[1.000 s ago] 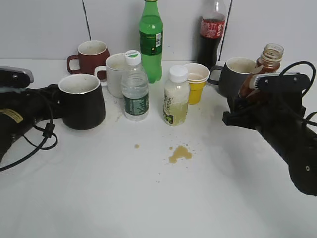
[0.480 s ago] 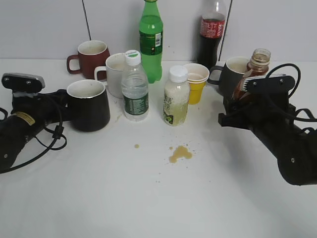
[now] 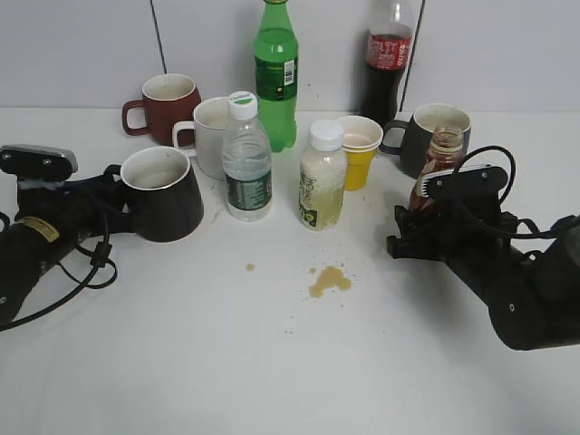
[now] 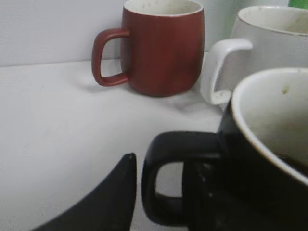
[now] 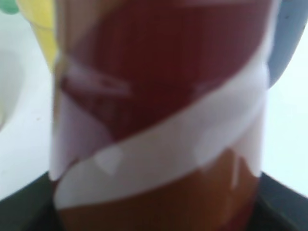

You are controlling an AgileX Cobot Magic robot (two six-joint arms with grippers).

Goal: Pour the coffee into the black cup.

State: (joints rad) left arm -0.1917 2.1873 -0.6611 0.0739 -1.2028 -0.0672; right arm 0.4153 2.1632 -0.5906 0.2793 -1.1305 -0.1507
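Note:
The black cup (image 3: pixel 165 195), glossy with an off-white inside, sits at the left and leans slightly. My left gripper (image 3: pixel 115 196) is opening on its loop handle. In the left wrist view the black cup (image 4: pixel 260 159) fills the lower right, and the gripper (image 4: pixel 161 166) has one finger outside the handle and one through the loop. The coffee (image 3: pixel 439 156), a capless brown bottle with a white swirl label, is upright at the right. My right gripper (image 3: pixel 423 207) is shut on its lower body. The coffee (image 5: pixel 159 96) fills the right wrist view between the fingers (image 5: pixel 154 219).
Along the back stand a maroon mug (image 3: pixel 168 102), white mug (image 3: pixel 212 129), water bottle (image 3: pixel 246 159), green bottle (image 3: pixel 275 72), pale drink bottle (image 3: pixel 323 181), yellow cup (image 3: pixel 359 152), cola bottle (image 3: pixel 387 63) and dark grey mug (image 3: pixel 433 130). A brown spill (image 3: pixel 328 281) marks the table's middle.
My right gripper has brought the coffee down and to the left, in front of the dark grey mug. My left gripper has shifted the black cup slightly right and tilted it.

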